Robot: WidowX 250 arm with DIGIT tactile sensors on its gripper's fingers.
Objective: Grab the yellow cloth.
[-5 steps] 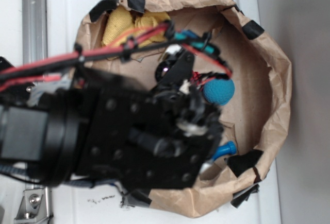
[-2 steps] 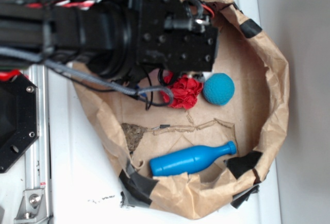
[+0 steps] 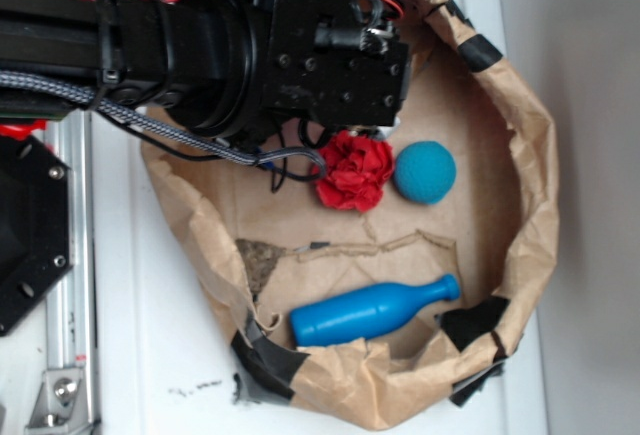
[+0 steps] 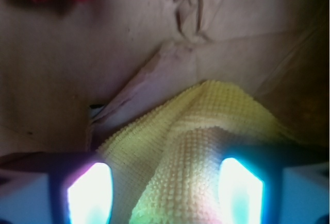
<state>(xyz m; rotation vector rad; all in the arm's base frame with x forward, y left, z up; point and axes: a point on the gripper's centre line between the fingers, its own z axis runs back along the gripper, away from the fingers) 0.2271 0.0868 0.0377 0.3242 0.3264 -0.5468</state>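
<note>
The yellow cloth (image 4: 206, 110) fills the lower middle of the wrist view, terry-textured, with a thick fold running up between my fingers. My gripper (image 4: 165, 195) is open, its two bright fingertips (image 4: 88, 193) standing wide apart on either side of that fold. I cannot tell whether they touch it. In the exterior view the cloth is hidden under my black arm and wrist (image 3: 330, 45), which cover the upper left of the paper bag.
The crumpled brown paper bag (image 3: 530, 185) with black tape walls in everything. On its floor lie a red ruffled fabric piece (image 3: 355, 170), a teal ball (image 3: 425, 171) right of it, and a blue bottle (image 3: 372, 310) near the front wall.
My arm moved from the bag's middle up to its upper left, over the yellow cloth, uncovering the red fabric and blue bottle. It has since shifted only slightly.
</note>
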